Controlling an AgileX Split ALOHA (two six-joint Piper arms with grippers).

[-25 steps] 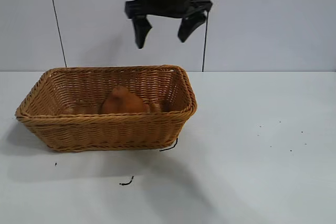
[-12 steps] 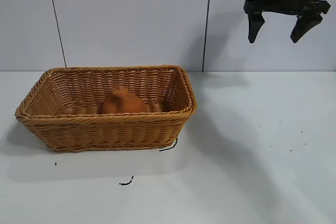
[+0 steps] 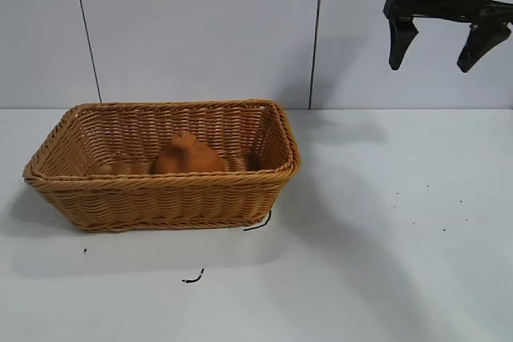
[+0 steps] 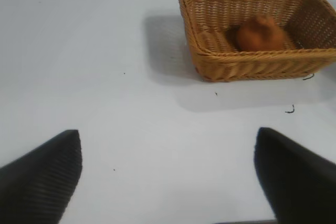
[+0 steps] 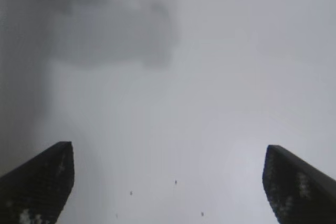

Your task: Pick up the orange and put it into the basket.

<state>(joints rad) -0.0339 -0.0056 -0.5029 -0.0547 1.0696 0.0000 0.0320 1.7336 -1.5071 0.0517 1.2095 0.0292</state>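
Exterior view: right gripper (image 3: 439,47) raised, fingers (image 3: 399,44) spread.

Left gripper (image 4: 168,177) fingers spread wide over white table (image 4: 105,77); orange (image 4: 259,34) sits inside basket (image 4: 210,59), well apart from gripper.

baskets: 1 (image 3: 160,198) | oranges: 1 (image 3: 187,156) | grippers seen: 2, right (image 3: 449,42), left (image 4: 168,171) | dark thread scraps on table: 2 (image 3: 192,279)
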